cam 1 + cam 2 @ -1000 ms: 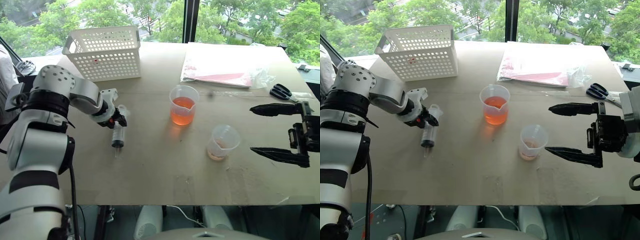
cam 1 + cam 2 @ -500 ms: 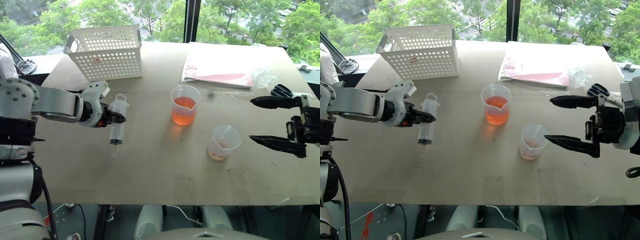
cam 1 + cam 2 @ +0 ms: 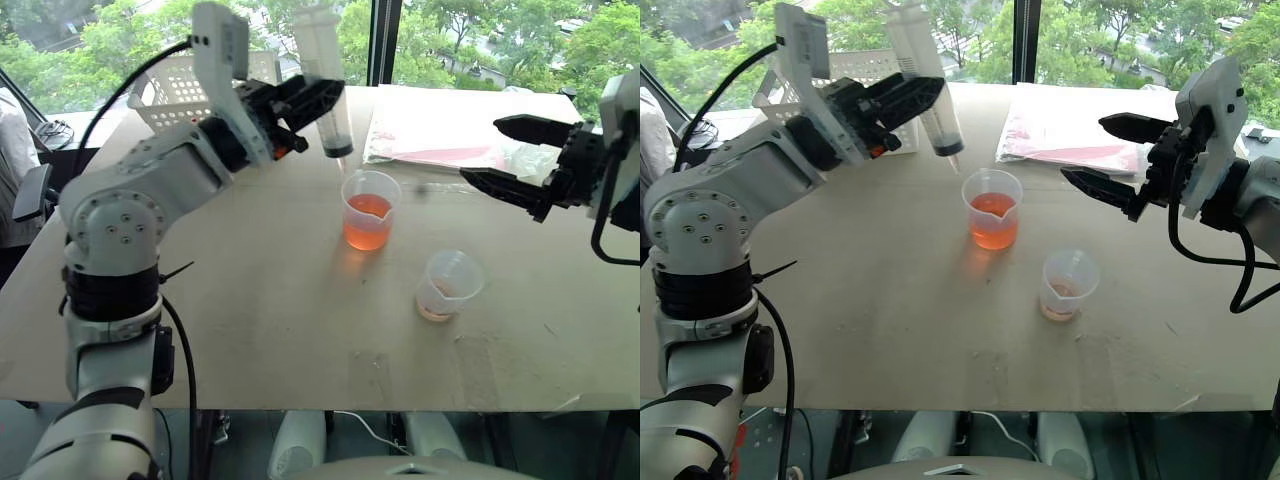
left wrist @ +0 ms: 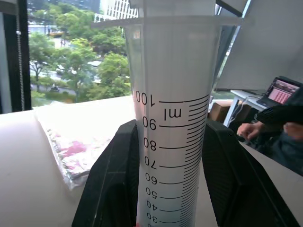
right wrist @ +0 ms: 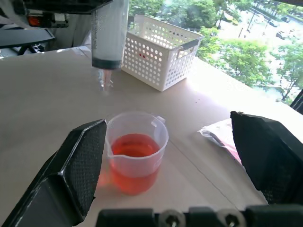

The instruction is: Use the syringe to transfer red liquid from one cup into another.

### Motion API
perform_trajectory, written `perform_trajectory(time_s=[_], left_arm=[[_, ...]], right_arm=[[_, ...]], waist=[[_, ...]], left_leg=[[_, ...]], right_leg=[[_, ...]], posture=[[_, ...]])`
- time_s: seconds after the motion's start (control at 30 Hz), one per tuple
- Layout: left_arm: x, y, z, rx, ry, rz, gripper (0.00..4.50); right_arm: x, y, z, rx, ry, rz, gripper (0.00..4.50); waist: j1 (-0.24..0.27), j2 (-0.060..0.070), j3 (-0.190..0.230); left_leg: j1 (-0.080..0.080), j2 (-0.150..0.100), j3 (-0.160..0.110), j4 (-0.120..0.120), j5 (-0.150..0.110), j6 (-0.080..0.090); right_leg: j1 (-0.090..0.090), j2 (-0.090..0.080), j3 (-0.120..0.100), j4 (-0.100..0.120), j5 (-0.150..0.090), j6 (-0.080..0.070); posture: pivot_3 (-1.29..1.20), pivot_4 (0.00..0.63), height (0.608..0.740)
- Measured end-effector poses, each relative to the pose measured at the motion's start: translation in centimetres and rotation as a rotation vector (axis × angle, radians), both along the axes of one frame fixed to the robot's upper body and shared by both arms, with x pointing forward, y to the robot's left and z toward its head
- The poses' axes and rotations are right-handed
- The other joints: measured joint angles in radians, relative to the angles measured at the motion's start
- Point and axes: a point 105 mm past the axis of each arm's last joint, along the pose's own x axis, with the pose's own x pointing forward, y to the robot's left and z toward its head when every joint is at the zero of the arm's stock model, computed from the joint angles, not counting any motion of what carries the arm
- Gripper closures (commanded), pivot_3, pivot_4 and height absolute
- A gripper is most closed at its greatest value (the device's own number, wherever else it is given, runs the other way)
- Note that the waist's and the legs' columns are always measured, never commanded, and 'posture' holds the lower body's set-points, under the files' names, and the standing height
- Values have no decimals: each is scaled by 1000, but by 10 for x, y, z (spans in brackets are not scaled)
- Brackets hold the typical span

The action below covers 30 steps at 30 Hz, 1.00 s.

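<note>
Left gripper clenched on the syringe, barrel held upright above the table, tip down, raised just left of and beyond the larger spouted cup. Plunger seal low in the barrel; barrel apparently empty. Red liquid filling the lower part of the larger cup; smaller cup near right of it, holding only a trace. Right gripper released, jaws wide, hovering to the right of the cups, holding nothing.

Hazards: tip not yet over the cup mouth; descent off-line likely to strike the rim and tip the cup, spilling liquid. Wide right jaws near the light cups; sideways sweep could knock either one. Single-handed grip on the barrel; slip possible during plunger pull.

Change from one second ago: syringe lifted from low over the left of the table and carried toward the larger cup; right gripper raised and moved farther over the table. Cups unmoved.
</note>
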Motion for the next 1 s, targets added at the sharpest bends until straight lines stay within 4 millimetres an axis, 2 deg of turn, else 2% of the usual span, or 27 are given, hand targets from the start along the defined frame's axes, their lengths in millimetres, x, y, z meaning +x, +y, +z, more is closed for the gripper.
perform_trajectory(time_s=[0.07, 0.17, 0.3, 0.4, 0.57, 0.8, 1.0], left_arm=[[10, -10, -4, -7, -56, -45, 3225], [16, -24, -28, 90, -113, -126, 3225], [26, -29, -64, 138, -63, -222, 3225], [31, -30, -73, 177, -100, -240, 3225], [39, -39, -101, 249, -75, -271, 3225], [42, -46, -111, 281, -80, -274, 3225], [42, -47, -111, 288, -87, -265, 3225]], right_arm=[[13, 10, 15, 66, 24, -14, 0], [18, 23, 36, 87, 17, -7, 0], [35, 29, 35, 56, 91, -62, 0], [46, 29, 30, 52, 127, -97, 0], [52, 39, 41, 9, 122, -103, 0], [55, 50, 27, -60, 163, -63, 0], [54, 60, 17, -98, 196, -29, 0]], waist=[[-5, 1, 0], [-4, 1, 0], [-4, 1, 0], [-1, 1, 0], [-1, 1, 0], [-1, 2, 0], [-1, 2, 0]], left_leg=[[0, 0, 2, 0, 0, 0], [-1, 1, 1, -1, 0, 0], [-5, 3, 1, -2, 0, 1], [-7, 3, 2, -2, 0, 1], [-14, 3, 0, 0, 0, 1], [-15, 4, 0, 0, 0, 1], [-15, 5, 0, 1, 0, 1]], right_leg=[[-1, 1, 2, 0, 0, 0], [-2, 2, 2, 0, 0, 0], [-4, 3, 1, -4, 0, 0], [-6, 3, 0, -5, 0, 0], [-13, 3, -1, -3, 0, 0], [-13, 3, -2, -3, 0, 0], [-13, 3, -2, -2, 0, 0]], posture=[[0, 150, 740], [0, 150, 740], [0, 150, 740], [0, 150, 740], [0, 150, 740], [0, 150, 740], [0, 150, 740]])
